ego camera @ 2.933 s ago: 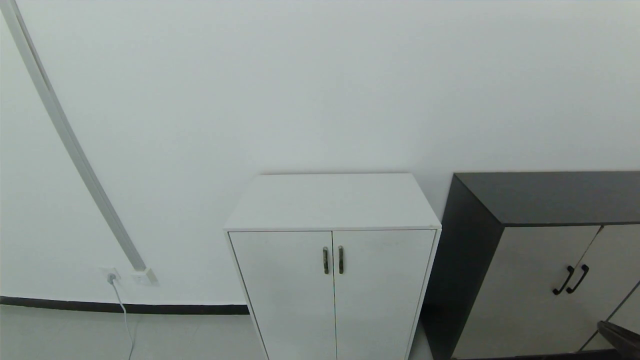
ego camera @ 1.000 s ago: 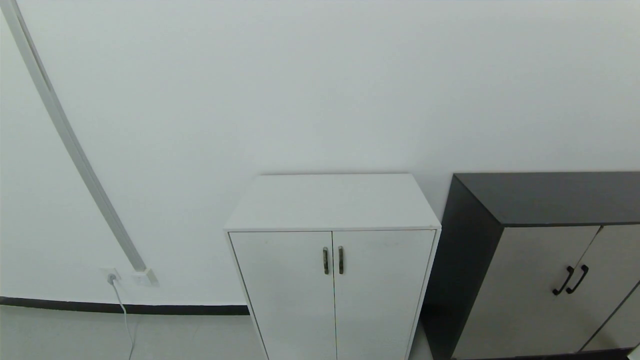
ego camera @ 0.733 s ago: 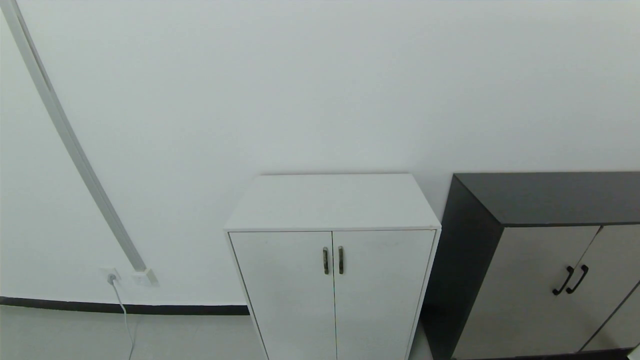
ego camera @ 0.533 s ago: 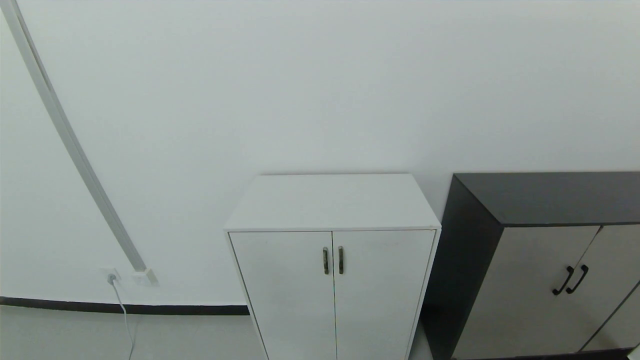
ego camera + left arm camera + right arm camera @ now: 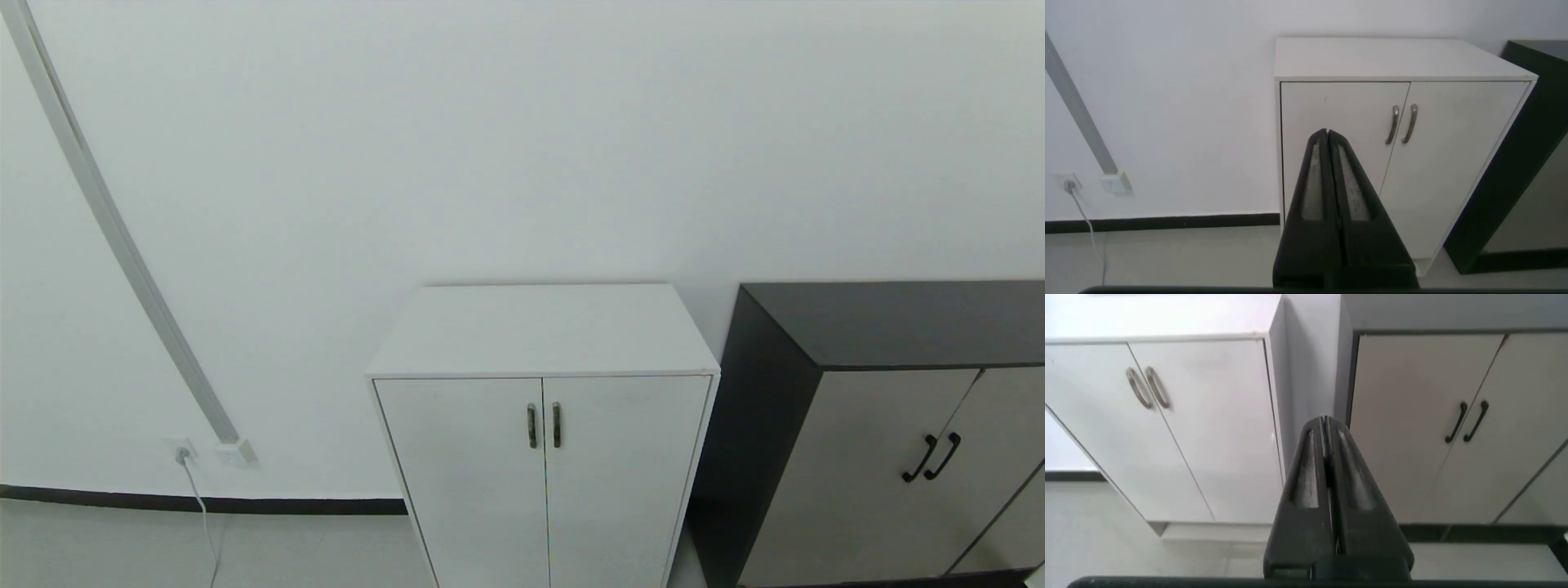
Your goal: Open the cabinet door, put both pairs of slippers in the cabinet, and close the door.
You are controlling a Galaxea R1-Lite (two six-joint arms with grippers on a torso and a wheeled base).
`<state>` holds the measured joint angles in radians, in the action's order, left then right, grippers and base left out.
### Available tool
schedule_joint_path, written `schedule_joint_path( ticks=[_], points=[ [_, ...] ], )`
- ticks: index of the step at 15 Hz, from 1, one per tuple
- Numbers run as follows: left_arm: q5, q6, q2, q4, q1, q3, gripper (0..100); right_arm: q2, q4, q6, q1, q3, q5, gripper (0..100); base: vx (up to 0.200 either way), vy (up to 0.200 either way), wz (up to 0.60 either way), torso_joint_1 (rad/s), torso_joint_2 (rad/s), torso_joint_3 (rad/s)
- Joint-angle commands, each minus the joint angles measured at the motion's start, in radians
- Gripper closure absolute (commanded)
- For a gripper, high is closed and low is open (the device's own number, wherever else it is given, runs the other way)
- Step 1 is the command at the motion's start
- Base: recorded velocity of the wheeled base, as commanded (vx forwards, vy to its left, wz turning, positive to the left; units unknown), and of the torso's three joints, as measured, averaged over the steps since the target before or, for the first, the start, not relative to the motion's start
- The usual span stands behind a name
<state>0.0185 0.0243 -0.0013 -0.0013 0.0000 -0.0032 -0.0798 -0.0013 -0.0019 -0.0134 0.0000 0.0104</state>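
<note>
Two closed cabinet doors (image 5: 543,482), handles (image 5: 531,425) vertical

White cabinet (image 5: 465,482), black cabinet (image 5: 767,433) on floor (image 5: 98,547)

There were two cabinets: one white cabinet (image 5: 543,327) and one black cabinet (image 5: 890,322). The white cabinet had two doors, a left door (image 5: 465,482) and a right door (image 5: 620,474). It had two grey handles (image 5: 531,425), one on each door. The black cabinet showed two pale doors (image 5: 849,474) and two black handles (image 5: 921,459). That made four doors and four handles in all. On the wall there was one long strip (image 5: 106,220), one socket (image 5: 173,443) with one plug (image 5: 182,454) in it, one small white box (image 5: 237,452) and one cord (image 5: 204,523). There were two pincers, the left pincer (image 5: 1328,135) and the right pincer (image 5: 1325,420), one for each arm.
</note>
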Motion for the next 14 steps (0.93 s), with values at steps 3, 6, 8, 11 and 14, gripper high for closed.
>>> schedule_joint_path(
  ticks=[3, 6, 8, 11, 14],
  points=[
    [0.000, 0.000, 0.001, 0.000, 0.000, 0.000, 100, 0.063, 0.000, 0.002, 0.006, 0.000, 0.000, 100, 0.000, 0.000, 0.00, 0.000, 0.00, 0.000],
    [0.000, 0.000, 0.001, 0.000, 0.000, 0.000, 100, 0.078, -0.003, 0.020, 0.013, 0.000, -0.020, 100, 0.000, 0.000, 0.00, 0.000, 0.00, 0.000],
    [0.000, 0.000, 0.001, -0.002, 0.000, 0.000, 100, 0.080, -0.006, 0.082, 0.013, 0.000, -0.063, 100, 0.000, 0.000, 0.00, 0.000, 0.00, 0.000],
    [0.000, 0.000, 0.001, 0.000, 0.000, 0.000, 100, 0.080, -0.011, 0.095, 0.013, 0.000, -0.102, 100, 0.000, 0.000, 0.00, 0.000, 0.00, 0.000],
    [0.000, 0.000, 0.001, -0.002, 0.000, 0.002, 100, 0.080, -0.011, 0.095, 0.015, 0.000, -0.102, 100, 0.000, 0.000, 0.00, 0.000, 0.00, 0.000]
  ],
)
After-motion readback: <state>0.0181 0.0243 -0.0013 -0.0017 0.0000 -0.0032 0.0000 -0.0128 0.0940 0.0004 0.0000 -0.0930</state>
